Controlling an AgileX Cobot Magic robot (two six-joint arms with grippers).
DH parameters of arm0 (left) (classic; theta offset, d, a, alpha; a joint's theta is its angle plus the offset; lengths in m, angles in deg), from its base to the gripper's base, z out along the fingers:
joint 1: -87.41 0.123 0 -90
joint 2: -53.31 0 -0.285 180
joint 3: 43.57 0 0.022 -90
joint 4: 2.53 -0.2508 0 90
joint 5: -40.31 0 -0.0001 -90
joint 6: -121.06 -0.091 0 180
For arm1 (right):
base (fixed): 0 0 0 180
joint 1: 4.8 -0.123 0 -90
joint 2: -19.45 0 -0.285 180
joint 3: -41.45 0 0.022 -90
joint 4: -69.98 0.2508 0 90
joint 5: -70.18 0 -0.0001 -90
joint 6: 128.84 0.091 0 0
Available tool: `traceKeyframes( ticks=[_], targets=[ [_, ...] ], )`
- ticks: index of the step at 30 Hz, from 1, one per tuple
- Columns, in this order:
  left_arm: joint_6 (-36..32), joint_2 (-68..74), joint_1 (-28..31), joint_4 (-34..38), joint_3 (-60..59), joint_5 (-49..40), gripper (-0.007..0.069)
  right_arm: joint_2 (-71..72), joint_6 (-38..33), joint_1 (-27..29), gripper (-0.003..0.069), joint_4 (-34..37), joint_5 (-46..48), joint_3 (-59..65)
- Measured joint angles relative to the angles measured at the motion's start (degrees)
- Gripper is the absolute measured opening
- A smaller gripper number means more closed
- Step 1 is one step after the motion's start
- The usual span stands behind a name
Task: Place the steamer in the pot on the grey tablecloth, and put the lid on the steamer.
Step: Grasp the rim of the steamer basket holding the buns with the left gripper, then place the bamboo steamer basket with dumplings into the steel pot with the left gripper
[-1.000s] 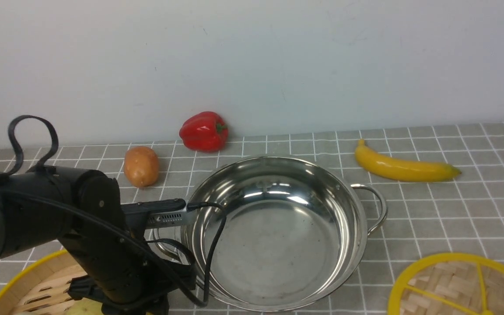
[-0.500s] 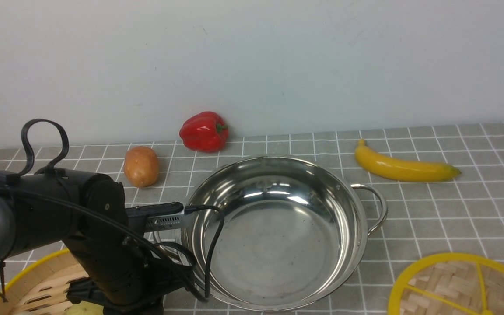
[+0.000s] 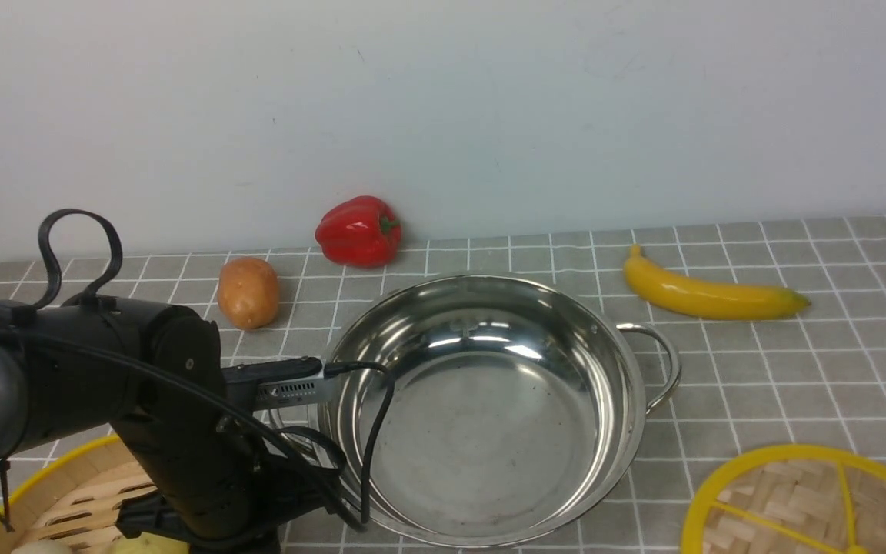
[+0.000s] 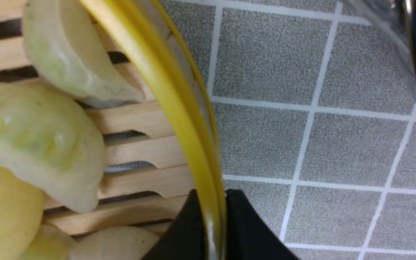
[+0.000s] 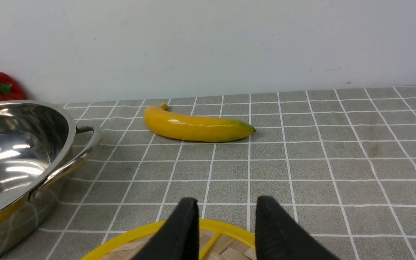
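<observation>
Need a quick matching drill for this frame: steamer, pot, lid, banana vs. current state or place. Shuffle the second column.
Things
1. steamer
2. pot
3. lid
4. banana

States
A. empty
B. lying untouched, back right of the pot
C. rim pinched by the shut left gripper
D. flat below the open right gripper

Pairs: 1-C, 2-A, 3-D, 4-B
</observation>
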Motion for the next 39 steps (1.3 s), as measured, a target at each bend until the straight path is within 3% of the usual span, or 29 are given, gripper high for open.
traceKeyframes(
  ticks=[6,13,25,39],
  targets=[
    [0.1,-1.7,0.0,-4.2,0.0,-3.9,0.0040,0.0,0.0,0.0,0.0243,0.0,0.0,0.0],
    [0.1,-7.1,0.0,-4.2,-0.1,-6.4,0.0043,0.0,0.0,0.0,0.0243,0.0,0.0,0.0],
    [-0.4,-16.9,0.0,-9.5,1.3,-18.2,0.0043,0.0,0.0,0.0,0.0243,0.0,0.0,0.0],
    [-15.5,-15.8,0.0,-5.5,21.7,-20.2,0.0043,0.0,0.0,0.0,0.0243,0.0,0.0,0.0]
  ],
)
